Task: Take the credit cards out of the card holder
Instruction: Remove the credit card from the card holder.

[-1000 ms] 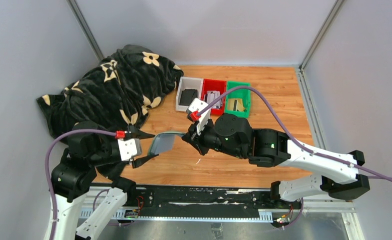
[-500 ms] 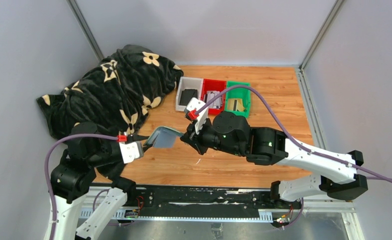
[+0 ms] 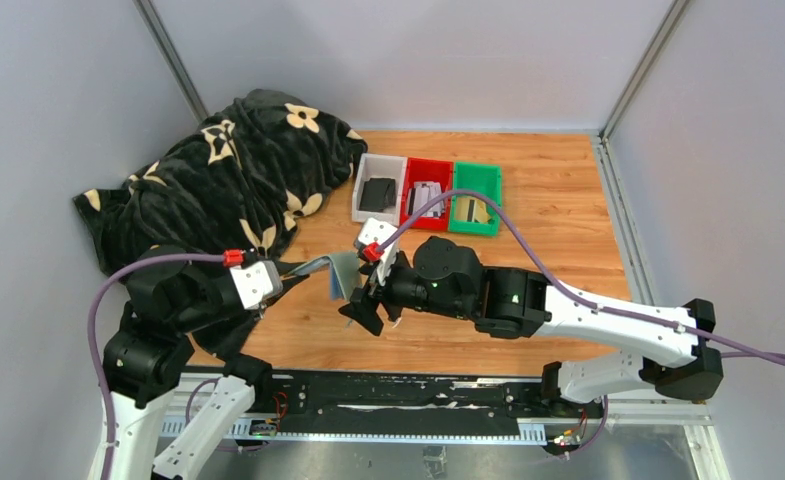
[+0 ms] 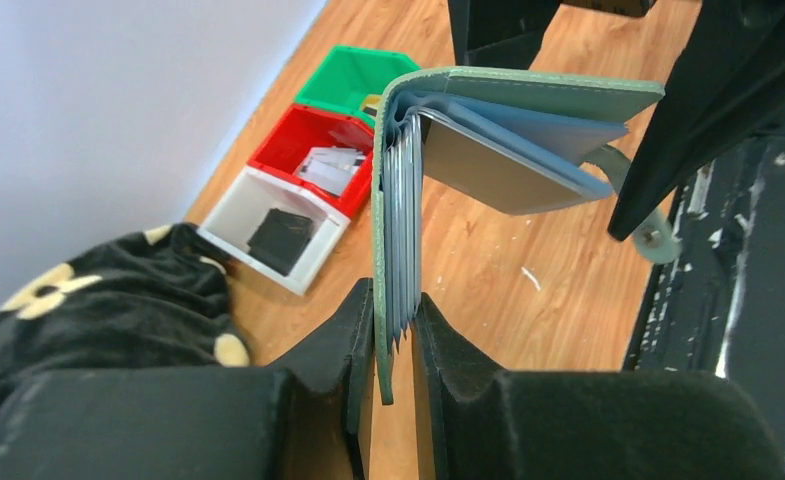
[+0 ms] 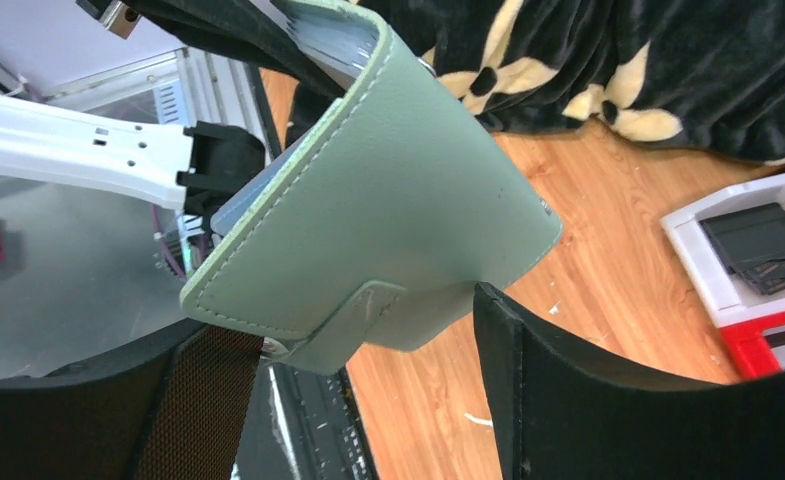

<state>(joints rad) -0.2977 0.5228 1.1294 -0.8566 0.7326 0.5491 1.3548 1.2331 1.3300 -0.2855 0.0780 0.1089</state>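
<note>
Looks like the left end effector (image 4: 393,310) is pinching the card holder (image 4: 528,95) while the right end effector (image 5: 346,318), spread wide, is straddling its flap, so it's probably needing a clamp-and-peel next.

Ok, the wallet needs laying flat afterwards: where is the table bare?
The wooden table is barest right of the green tray, out to its right edge. A narrower strip lies between the right arm and the near edge. Crowded: the black blanket covers the left rear; the left claw and right claw meet at the card holder.
</note>
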